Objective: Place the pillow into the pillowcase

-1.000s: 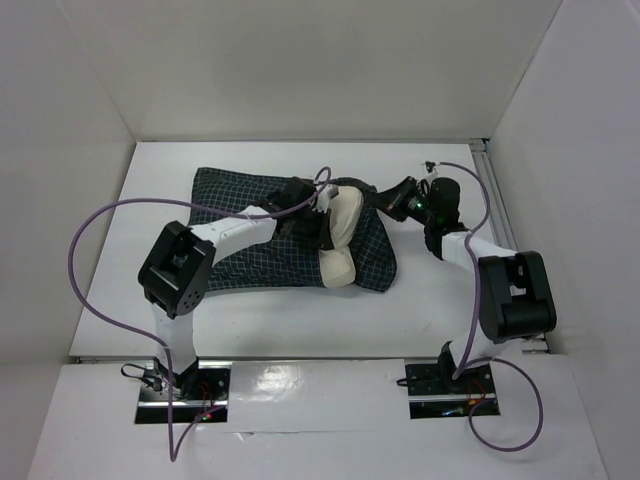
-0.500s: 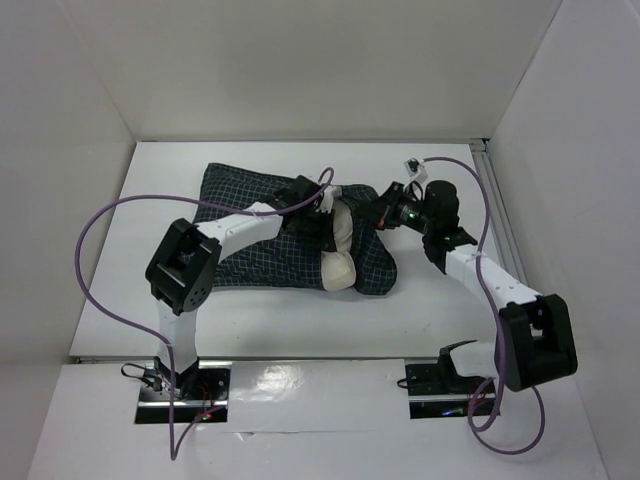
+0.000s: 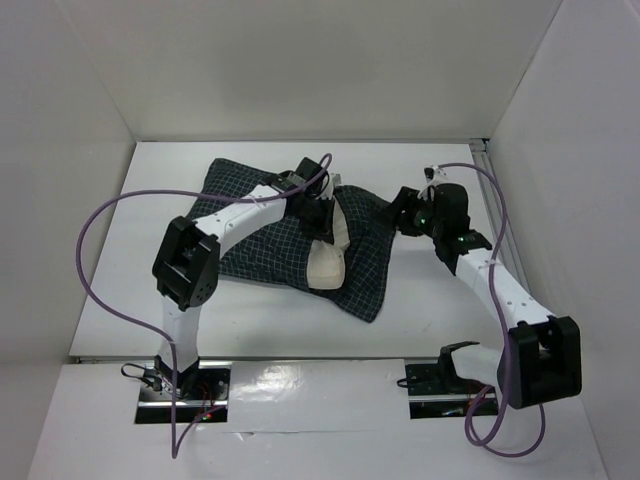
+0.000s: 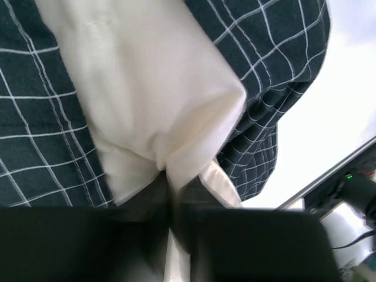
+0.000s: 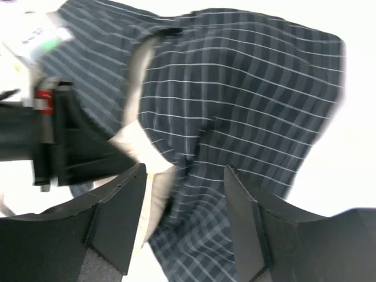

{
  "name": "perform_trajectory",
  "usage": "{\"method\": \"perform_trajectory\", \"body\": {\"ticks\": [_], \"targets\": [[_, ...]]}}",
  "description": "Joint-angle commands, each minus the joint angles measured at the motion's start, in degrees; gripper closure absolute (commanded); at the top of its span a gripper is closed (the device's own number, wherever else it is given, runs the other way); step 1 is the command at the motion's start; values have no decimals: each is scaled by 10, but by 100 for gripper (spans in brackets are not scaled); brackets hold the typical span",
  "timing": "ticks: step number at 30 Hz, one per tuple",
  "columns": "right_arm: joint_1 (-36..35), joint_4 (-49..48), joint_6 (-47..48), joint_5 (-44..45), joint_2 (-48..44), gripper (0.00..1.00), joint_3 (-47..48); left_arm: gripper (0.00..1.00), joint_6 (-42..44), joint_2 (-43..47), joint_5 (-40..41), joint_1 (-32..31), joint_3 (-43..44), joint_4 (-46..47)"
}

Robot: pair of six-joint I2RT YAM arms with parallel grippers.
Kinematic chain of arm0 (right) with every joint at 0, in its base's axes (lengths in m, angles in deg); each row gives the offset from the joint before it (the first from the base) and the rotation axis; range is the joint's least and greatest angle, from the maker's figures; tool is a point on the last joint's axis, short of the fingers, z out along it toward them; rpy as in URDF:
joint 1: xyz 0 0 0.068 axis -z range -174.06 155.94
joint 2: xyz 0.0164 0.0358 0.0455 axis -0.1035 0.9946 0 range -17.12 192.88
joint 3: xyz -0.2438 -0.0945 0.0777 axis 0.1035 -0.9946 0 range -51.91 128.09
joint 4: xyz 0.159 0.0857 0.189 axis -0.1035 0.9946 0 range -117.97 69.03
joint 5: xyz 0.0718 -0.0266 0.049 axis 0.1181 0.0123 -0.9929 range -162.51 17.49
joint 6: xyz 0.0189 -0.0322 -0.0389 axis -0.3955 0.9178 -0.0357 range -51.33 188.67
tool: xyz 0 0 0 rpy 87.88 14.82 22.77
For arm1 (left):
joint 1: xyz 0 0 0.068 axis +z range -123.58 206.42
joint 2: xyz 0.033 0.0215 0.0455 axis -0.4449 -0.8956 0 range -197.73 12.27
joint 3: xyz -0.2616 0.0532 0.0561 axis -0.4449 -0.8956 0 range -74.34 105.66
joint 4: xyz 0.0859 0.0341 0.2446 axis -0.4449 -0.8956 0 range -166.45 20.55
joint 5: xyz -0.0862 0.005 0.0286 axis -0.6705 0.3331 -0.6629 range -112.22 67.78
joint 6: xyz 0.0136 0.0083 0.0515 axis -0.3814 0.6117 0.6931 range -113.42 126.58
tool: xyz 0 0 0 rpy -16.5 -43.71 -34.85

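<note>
Top view: the pillowcase [image 3: 262,240] lies mid-table [image 3: 450,320], nearer the far edge, with bare tabletop on every side. The cream pillow [image 3: 328,264] sits partly inside it, showing at its mouth.

Left wrist: the left gripper [image 4: 172,194] is clamped on a pinch of pillow fabric.

Right wrist: the right gripper [image 5: 185,220] is spread apart over checked cloth. The print on a white tag [image 5: 38,36] is too blurred to read.

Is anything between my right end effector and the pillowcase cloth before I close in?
Nothing visible. The right end effector is open and faces the pillowcase with only open space between. The left end effector, pinching the pillow, sits off to one side, outside that path.
</note>
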Motion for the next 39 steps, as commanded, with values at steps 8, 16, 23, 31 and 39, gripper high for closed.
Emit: {"method": "perform_trajectory", "body": {"ticks": [8, 16, 23, 31, 39], "targets": [[5, 86, -9, 47, -94, 41, -56, 18, 24, 97, 54, -16, -14, -121], [-1, 100, -14, 36, -106, 39, -79, 10, 18, 175, 105, -81, -104, -129], [-18, 89, -20, 30, -87, 28, -79, 0, -5, 83, 314, -175, -65, -153], [-44, 64, -51, 30, -98, 27, -103, 53, -12, 10, 344, -156, -44, -112], [-89, -108, -116, 29, 14, 31, -131, 100, 6, 94, 109, -62, -33, -83]]}}
